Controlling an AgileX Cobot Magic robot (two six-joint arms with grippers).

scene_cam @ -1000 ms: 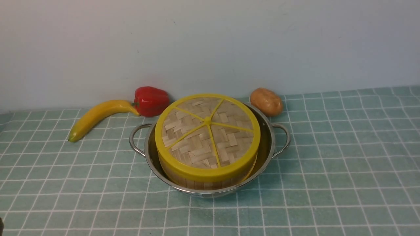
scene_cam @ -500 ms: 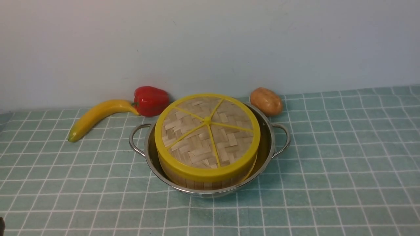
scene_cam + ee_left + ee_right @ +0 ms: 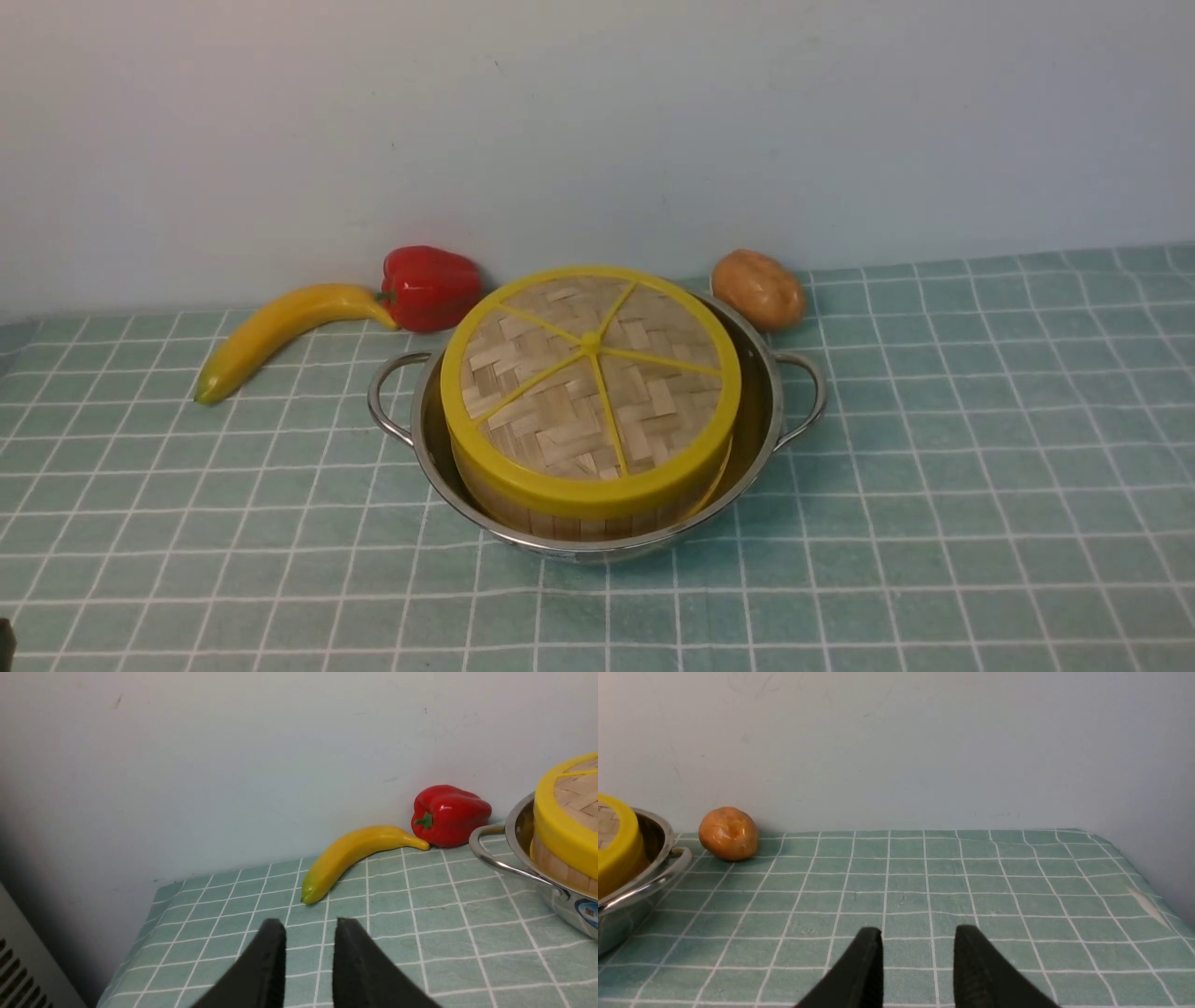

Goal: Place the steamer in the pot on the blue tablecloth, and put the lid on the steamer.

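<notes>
A: Your left gripper (image 3: 306,926) is hanging parted and empty well short of the banana (image 3: 280,334). Status?

B: The lid (image 3: 590,373) is sitting on the steamer (image 3: 579,515) inside the pot (image 3: 761,411) on the blue tablecloth (image 3: 980,467). Your right gripper (image 3: 917,933) is idling, gapped, holding nothing. Nothing seems left.

Pot (image 3: 597,523) stood mid-cloth (image 3: 980,485). Banana (image 3: 280,331) and pepper (image 3: 428,285) crowded its far left, potato (image 3: 758,287) its far right. Near side and both flanks lay open.
</notes>
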